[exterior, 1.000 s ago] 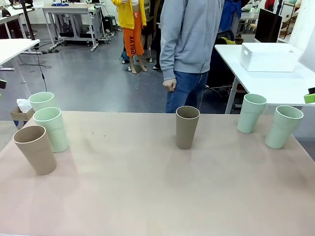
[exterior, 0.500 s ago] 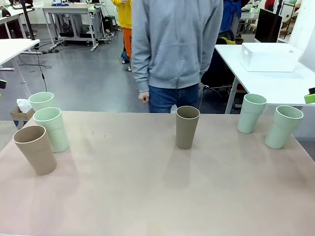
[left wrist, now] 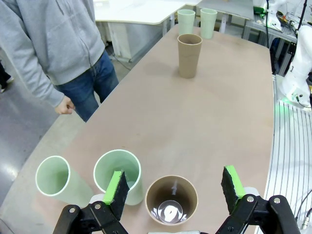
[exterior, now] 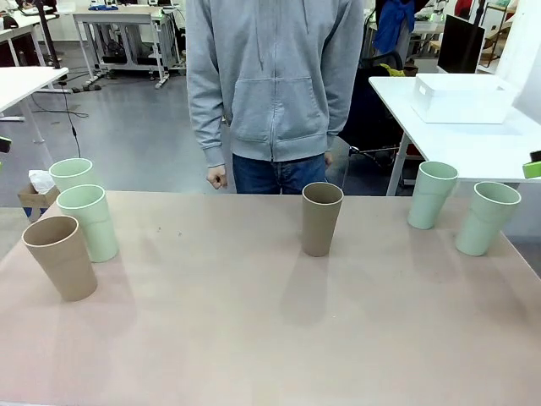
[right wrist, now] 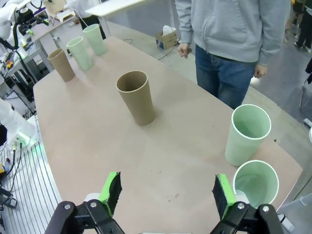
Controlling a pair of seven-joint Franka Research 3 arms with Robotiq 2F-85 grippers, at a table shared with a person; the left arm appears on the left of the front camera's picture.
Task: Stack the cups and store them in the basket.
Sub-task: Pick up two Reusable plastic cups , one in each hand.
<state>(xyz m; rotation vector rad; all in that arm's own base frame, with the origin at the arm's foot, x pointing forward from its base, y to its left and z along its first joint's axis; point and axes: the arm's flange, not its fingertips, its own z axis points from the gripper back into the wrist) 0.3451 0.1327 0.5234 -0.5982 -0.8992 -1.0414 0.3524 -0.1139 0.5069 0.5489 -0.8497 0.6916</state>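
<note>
Standing upright on the tabletop [exterior: 254,338]: six cups [exterior: 84,222], three clustered left, one tan cup [exterior: 321,218] centre, two mint right | basket [exterior: 463,99] on a separate white tabletop [exterior: 473,144] beyond, right | left claw [left wrist: 174,175] wide, empty, above the left cluster | right claw [right wrist: 166,178] wide, empty

The big pinkish-beige matte tabletop [exterior: 254,338] takes up most of the front view. A person in a grey zip-up hoodie [exterior: 275,76] and blue jeans [exterior: 275,176] is standing right at its far edge, about the middle, facing across it. Behind them it's all shiny grey floor [exterior: 135,135]. Off to the right there's a white table on white legs [exterior: 482,148], with a black flat monitor [exterior: 461,42] further back. On the left there's another white tabletop [exterior: 25,83], a small brown cardboard box [exterior: 34,199] on the floor with something white crumpled in it, and a grey metal-framed workbench [exterior: 118,21] way at the back.
</note>
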